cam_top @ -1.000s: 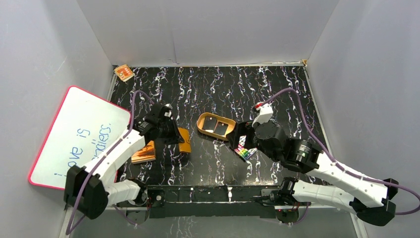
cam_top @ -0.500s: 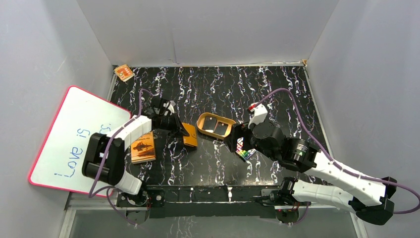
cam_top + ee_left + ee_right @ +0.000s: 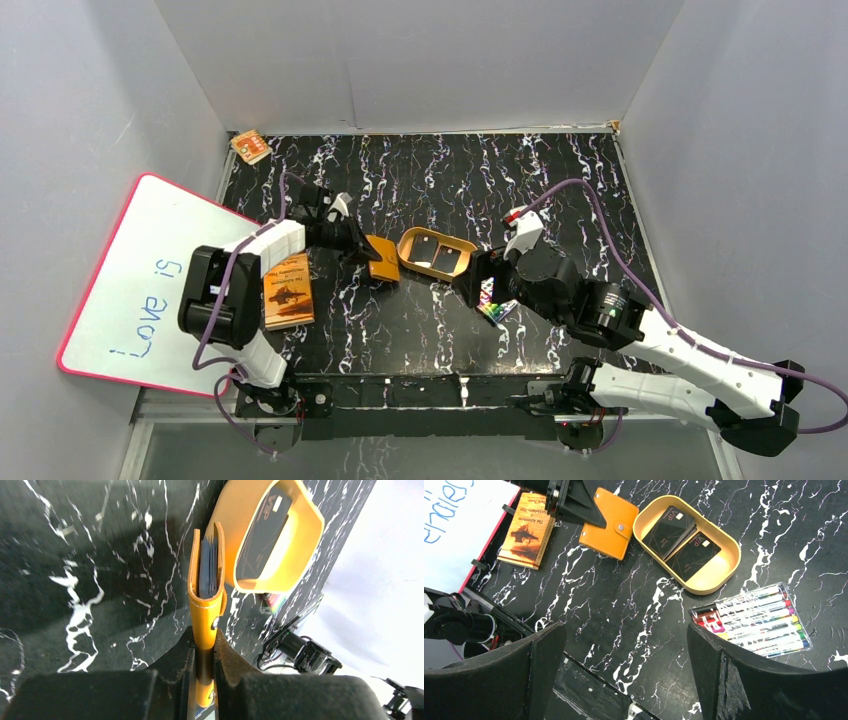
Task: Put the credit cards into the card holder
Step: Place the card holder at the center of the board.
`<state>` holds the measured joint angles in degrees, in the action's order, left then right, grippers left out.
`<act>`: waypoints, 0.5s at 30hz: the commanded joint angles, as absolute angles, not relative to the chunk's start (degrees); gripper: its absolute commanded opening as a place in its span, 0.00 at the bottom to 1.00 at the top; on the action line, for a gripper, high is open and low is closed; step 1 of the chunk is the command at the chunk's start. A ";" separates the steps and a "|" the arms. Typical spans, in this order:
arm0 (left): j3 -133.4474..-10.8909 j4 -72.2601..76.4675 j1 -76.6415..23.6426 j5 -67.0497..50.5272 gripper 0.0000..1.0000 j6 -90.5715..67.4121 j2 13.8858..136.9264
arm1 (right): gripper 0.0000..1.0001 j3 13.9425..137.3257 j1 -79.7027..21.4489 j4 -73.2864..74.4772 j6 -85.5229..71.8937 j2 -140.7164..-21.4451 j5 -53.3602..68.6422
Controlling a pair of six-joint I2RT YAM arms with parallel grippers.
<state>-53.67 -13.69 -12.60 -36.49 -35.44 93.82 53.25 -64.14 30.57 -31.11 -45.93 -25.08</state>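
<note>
The orange card holder [image 3: 384,259] lies just left of the tan oval tray [image 3: 403,251]. My left gripper [image 3: 357,248] is shut on its near end; in the left wrist view the holder [image 3: 206,585] stands edge-on between my jaws, dark pockets showing inside. Two black credit cards [image 3: 438,254] lie in the tray, also seen in the right wrist view [image 3: 683,536]. My right gripper [image 3: 478,280] is open and empty, hovering above the table right of the tray. The right wrist view shows the holder [image 3: 608,529] with its snap tab.
A pack of coloured markers [image 3: 751,621] lies right of the tray. An orange printed booklet [image 3: 286,290] lies by the whiteboard [image 3: 140,280] at left. A small orange item [image 3: 250,147] sits in the far left corner. Grey walls enclose the table.
My left gripper has moved a little farther back beside the tray, carrying the card holder with it, uncovering more of the booklet. The right gripper has shifted slightly.
</note>
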 commanded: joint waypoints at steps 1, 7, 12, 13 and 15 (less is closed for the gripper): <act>-59.71 -15.16 -9.43 -40.25 0.00 -32.92 96.11 | 0.99 52.60 -64.15 27.36 -30.41 -44.33 -25.07; -63.22 -18.05 -9.07 -37.72 0.00 -29.44 101.52 | 0.99 52.61 -64.11 27.12 -30.48 -44.49 -24.71; -69.19 -19.90 -8.70 -32.01 0.00 -27.13 105.54 | 0.98 52.13 -64.12 26.72 -31.04 -44.78 -23.87; -70.05 -19.97 -8.62 -31.75 0.00 -26.96 106.28 | 0.99 52.12 -64.15 26.76 -31.10 -44.82 -23.75; -71.32 -20.33 -8.61 -31.63 0.00 -26.29 107.86 | 0.99 52.27 -64.16 27.01 -31.18 -44.87 -23.72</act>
